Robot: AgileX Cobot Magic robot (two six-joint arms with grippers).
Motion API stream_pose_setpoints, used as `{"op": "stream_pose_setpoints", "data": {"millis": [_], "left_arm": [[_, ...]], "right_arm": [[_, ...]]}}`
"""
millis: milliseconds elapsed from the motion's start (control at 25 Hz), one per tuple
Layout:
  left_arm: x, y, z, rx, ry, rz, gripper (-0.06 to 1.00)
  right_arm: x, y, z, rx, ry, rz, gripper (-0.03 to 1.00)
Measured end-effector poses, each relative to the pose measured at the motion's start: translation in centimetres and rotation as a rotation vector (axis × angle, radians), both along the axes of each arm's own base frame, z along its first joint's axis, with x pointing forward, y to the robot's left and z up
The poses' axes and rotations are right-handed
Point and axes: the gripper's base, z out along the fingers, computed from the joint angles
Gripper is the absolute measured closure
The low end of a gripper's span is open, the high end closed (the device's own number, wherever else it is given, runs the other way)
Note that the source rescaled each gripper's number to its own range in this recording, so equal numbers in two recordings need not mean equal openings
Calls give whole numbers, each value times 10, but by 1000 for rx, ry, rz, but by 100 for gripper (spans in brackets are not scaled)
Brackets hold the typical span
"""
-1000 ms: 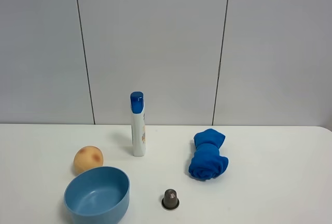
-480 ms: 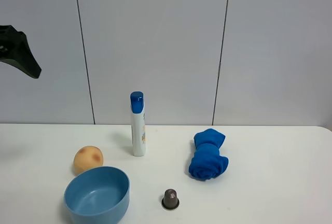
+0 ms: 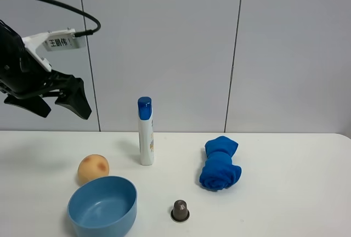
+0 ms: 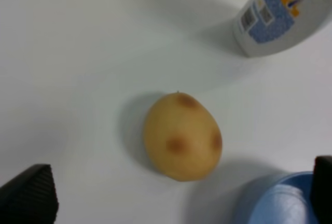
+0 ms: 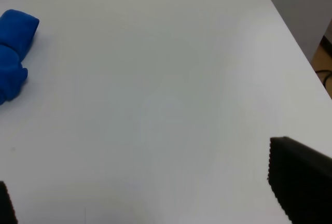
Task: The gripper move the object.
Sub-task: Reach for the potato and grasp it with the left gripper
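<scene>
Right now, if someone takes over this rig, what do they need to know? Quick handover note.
Left gripper: open, empty, high above the table's left side. Its wrist view centres on the yellow-orange fruit, likely the target, though the task names none.
Right gripper: open, empty, over bare table beyond the blue cloth; not seen in the high view.
Things: fruit close behind the blue bowl; white bottle upright mid-table; small grey capsule at the front.
Done: nothing gripped.
Left: descend, grasp, move the object.
</scene>
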Motion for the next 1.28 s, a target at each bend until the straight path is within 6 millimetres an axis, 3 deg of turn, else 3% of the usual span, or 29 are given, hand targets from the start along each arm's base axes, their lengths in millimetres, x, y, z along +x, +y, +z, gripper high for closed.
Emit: {"op": "stream_pose_setpoints", "data": {"millis": [640,1040,1280], "left_arm": [[25,-1,-74,55,109,3,-6],[23,-41,-98,76,110,-89,-6],[28,-42,-98,80,58,-76,-6]], "right_arm": [[0,0,0,0,0,0,-3],[0,0,0,0,0,0,-3],[0,0,0,0,0,0,-3]]}}
